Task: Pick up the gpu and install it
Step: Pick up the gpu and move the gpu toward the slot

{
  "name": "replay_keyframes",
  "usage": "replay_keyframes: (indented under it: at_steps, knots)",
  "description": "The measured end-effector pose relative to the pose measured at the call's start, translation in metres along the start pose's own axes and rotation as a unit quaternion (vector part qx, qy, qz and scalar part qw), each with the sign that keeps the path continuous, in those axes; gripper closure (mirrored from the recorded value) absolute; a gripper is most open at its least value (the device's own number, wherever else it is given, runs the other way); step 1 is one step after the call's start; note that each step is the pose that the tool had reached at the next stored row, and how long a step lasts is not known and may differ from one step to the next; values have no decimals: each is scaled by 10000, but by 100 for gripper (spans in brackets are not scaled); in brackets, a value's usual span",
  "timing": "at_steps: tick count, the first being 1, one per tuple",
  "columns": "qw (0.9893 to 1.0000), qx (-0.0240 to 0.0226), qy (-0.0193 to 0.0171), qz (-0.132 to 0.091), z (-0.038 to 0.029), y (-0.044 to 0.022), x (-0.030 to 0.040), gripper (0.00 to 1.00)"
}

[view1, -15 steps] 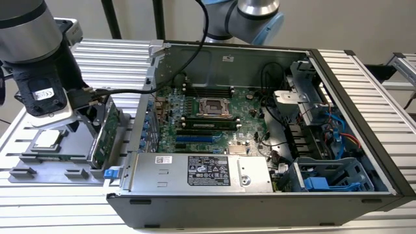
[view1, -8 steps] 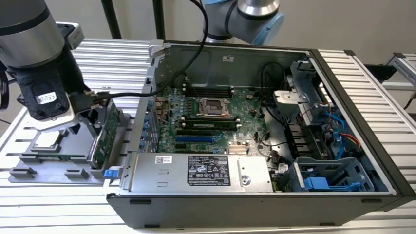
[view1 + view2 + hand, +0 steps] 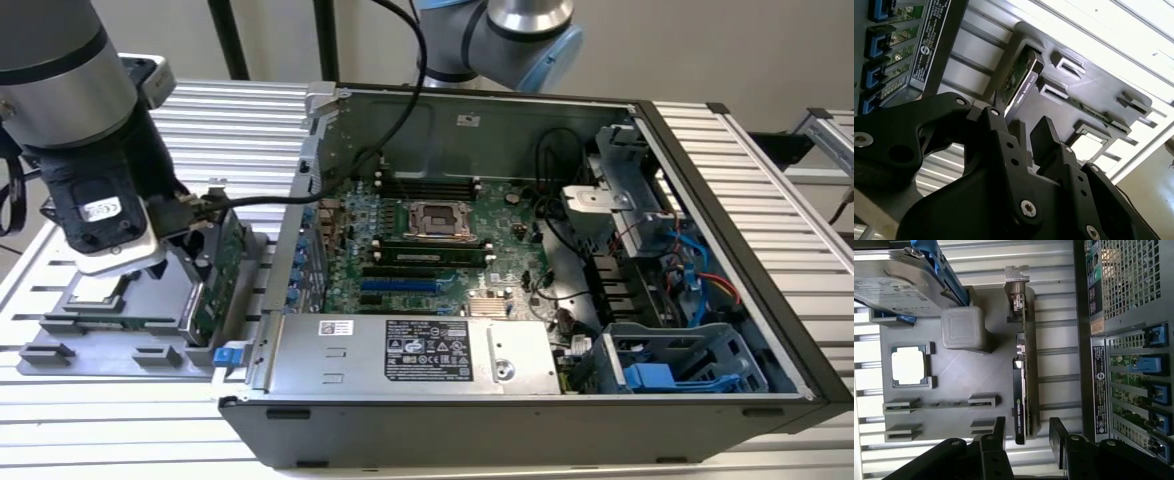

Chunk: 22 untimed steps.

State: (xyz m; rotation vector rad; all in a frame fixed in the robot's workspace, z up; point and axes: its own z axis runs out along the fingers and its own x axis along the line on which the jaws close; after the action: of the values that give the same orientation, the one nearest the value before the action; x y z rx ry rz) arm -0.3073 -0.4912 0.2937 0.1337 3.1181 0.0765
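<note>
My black gripper (image 3: 1027, 434) hangs spread open directly over the thin green-and-black gpu (image 3: 1021, 385), which stands edgewise in a grey plastic tray (image 3: 984, 370) on the ribbed silver worktop (image 3: 1054, 340).

In the exterior view the arm (image 3: 80, 150) is covering part of the gray tray (image 3: 154, 300) and of the gpu (image 3: 214, 285). In the first wrist view the picture's edge is cutting off the hard drive (image 3: 894, 280).
</note>
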Motion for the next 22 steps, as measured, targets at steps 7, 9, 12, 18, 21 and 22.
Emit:
replay_keyframes:
  at_steps: [7,9,12,18,21,22]
  knots:
    - [10000,-1,0,0,56,-3,1,0]
    - [10000,0,0,0,74,-4,1,0]
    - [10000,0,0,0,103,-5,2,0]
    - [10000,0,0,1,169,-8,4,0]
    - [10000,0,0,0,205,-9,4,0]
    - [10000,-1,0,0,217,-9,4,0]
